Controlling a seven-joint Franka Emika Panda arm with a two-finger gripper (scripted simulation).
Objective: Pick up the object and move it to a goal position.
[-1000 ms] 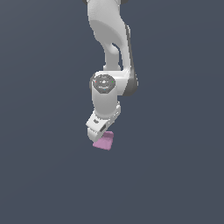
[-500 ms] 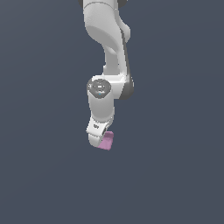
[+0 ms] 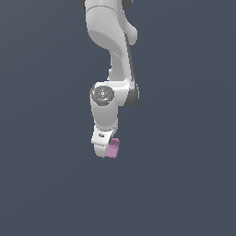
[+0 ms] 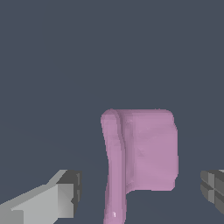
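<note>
Exterior view: the white arm (image 3: pixel 110 55) is seen reaching down from the top centre of the frame, with the gripper (image 3: pixel 102 150) just below the middle. The pink-purple object (image 3: pixel 113 148) is shown beside the gripper's lower end, on the exterior view's right of it. From the wrist view, the object (image 4: pixel 146 151) is seen between two spread fingers (image 4: pixel 65 194), with clear gaps on both sides; the gripper (image 4: pixel 142 192) is released and nothing is grasped.

Even, flat simulator light on my views; both sharp, no blur, glare or edge distortion. Soft shading on my white arm (image 3: pixel 110 55), no cast shadows visible
</note>
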